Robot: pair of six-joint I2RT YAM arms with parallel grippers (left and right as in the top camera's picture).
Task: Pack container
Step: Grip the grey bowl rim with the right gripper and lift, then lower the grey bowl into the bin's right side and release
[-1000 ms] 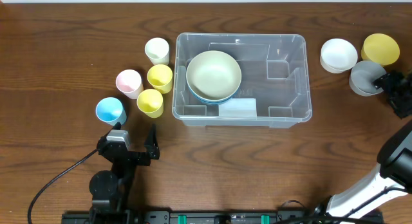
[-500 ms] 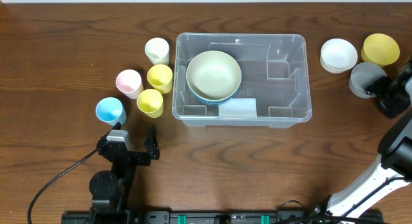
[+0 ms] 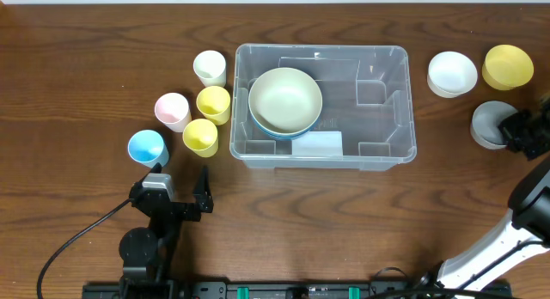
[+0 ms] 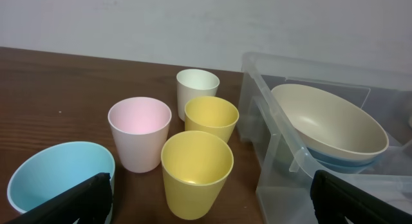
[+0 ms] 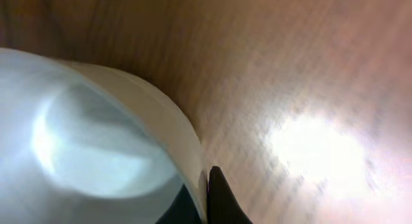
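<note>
The clear container (image 3: pixel 409 101) stands mid-table and holds a cream bowl (image 3: pixel 285 97) stacked on a blue one. At the table's right, a grey bowl (image 3: pixel 487 125) has its right-hand rim pinched by my right gripper (image 3: pixel 514 129). In the right wrist view the two black fingertips of this gripper (image 5: pixel 206 192) press on either side of the grey bowl's (image 5: pixel 84 140) pale wall. My left gripper (image 3: pixel 180 180) stands open near the front left, nothing between its fingers. In the left wrist view it (image 4: pixel 206 205) faces the cups and the container (image 4: pixel 277 153).
Left of the container stand a cream cup (image 3: pixel 210 68), a pink cup (image 3: pixel 172 111), two yellow cups (image 3: pixel 213 103) and a blue cup (image 3: pixel 146 148). A white bowl (image 3: pixel 452 73) and a yellow bowl (image 3: pixel 508 65) sit at the back right.
My right gripper has shut on the grey bowl's rim. The bowl has shifted toward the table's front, away from the white and yellow bowls. The left arm has not moved.
</note>
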